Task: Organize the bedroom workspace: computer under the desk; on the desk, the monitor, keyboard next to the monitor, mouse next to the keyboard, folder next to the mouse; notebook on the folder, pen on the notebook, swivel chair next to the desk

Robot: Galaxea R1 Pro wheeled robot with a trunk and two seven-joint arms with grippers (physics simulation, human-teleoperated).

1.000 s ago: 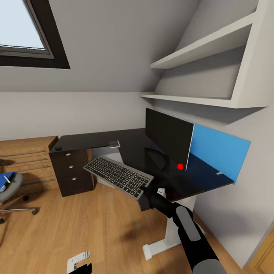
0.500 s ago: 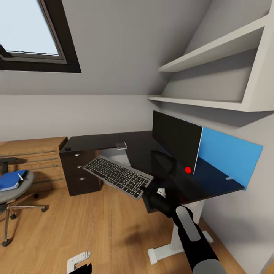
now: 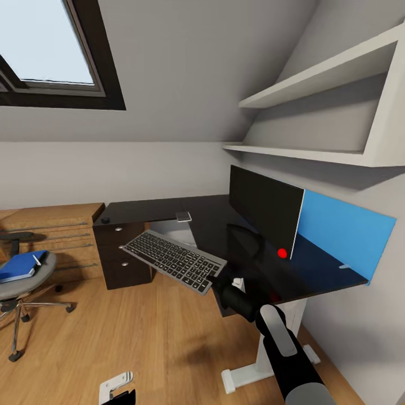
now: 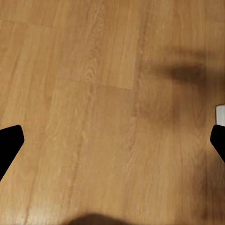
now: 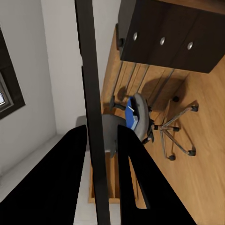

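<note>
Black glossy desk fills the middle of the head view, and it sits further right and fuller than a second ago: the whole picture has shifted, so the camera has turned and the furniture has not moved. More of the chair shows now, well apart from the desk by the wooden chest. The right gripper stays clamped on one edge of the keyboard, holding it in the air just off the desk's front edge, tilted; in the right wrist view the fingers pinch the thin board between them. I judge the keyboard is being lined up for placing beside the monitor, which stands on the desk before the blue panel.

The left gripper hangs wide open over bare floor, holding nothing.

Counted: one monitor, one keyboard, one chair, one blue folder on the chair's seat with one white pen on it, one small grey notebook on the desk, and one mouse at the desk's far corner.
</note>
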